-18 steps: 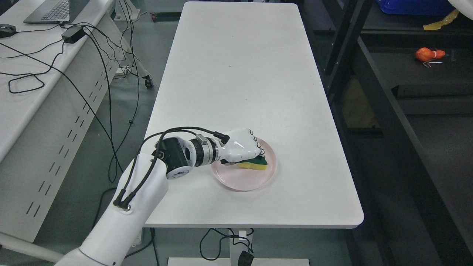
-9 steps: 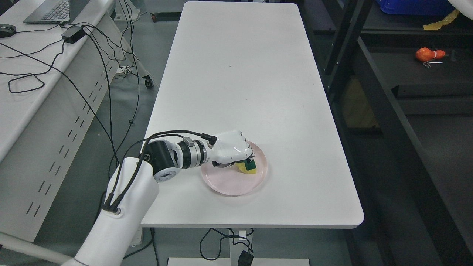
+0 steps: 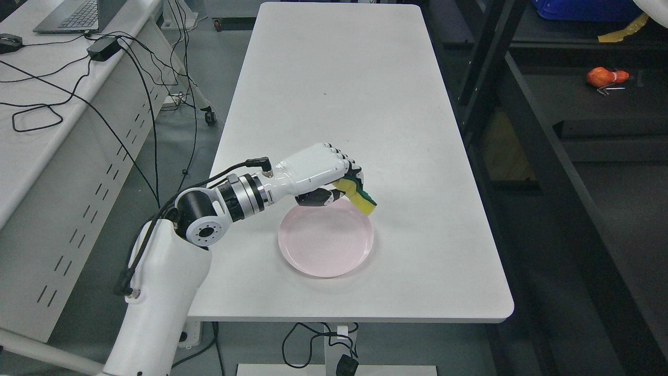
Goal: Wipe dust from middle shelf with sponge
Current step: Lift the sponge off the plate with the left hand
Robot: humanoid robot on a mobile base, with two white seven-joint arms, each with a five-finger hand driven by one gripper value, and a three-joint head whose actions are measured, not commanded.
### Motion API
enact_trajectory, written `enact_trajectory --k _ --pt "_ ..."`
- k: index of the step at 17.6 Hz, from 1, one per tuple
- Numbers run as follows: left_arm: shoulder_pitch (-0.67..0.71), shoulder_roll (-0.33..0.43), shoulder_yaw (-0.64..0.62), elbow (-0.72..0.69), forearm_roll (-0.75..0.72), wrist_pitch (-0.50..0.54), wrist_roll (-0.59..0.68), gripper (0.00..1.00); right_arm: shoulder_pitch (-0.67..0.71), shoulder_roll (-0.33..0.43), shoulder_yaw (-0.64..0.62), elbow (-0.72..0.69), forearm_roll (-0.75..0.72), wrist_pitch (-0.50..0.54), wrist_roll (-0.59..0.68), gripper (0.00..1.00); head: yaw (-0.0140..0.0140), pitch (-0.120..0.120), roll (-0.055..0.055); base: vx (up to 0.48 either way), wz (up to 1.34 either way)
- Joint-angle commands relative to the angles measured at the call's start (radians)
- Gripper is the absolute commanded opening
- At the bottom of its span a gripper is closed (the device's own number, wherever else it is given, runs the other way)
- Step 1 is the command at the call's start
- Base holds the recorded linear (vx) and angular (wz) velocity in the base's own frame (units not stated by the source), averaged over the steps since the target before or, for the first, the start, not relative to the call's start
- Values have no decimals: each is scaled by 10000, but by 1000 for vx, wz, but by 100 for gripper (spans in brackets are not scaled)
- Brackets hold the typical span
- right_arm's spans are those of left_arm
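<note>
left hand raised above the far rim of the pink plate, fingers clamped on the yellow-green sponge, sponge tilted, white desk beneath, dark shelf at right

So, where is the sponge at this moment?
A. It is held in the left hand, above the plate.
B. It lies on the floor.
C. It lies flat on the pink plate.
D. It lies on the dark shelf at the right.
A: the left hand grips the sponge, lifted clear of the empty pink plate.
</note>
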Motion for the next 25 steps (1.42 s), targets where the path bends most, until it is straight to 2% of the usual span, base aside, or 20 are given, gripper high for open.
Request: enact_trajectory --k 1,3,4,6,8,10,16,25 --pt "443 -185 2230 -288 5332 2892 3167 0 4 -175 -3 -175 0 7 -6 100 0 0 0 0 0" --pt "717 -185 2325 -533 5474 3878 5929 0 4 -175 -3 -175 0 7 -6 100 0 0 0 0 0" --pt "1084 -185 2279 -747 5505 4019 6231 0 4 -175 -3 -175 0 7 -6 100 0 0 0 0 0" --pt "2369 -185 1973 -1527 5977 4082 5990 0 4 -175 -3 -175 0 7 -6 100 0 0 0 0 0" --pt "3766 -185 1544 -2524 7096 4143 5317 0 4 -175 -3 -175 0 7 -6 100 0 0 0 0 0" --pt "4459 -185 1465 -3200 7513 4463 4855 0 4 -175 -3 -175 0 7 -6 100 0 0 0 0 0" --pt "4186 -185 2202 -4382 8373 6320 4578 0 4 -175 -3 -175 0 7 -6 100 0 0 0 0 0" --pt "4645 -185 2095 -4752 8405 6183 4211 0 -11 -175 -3 -175 0 7 -6 100 0 0 0 0 0"
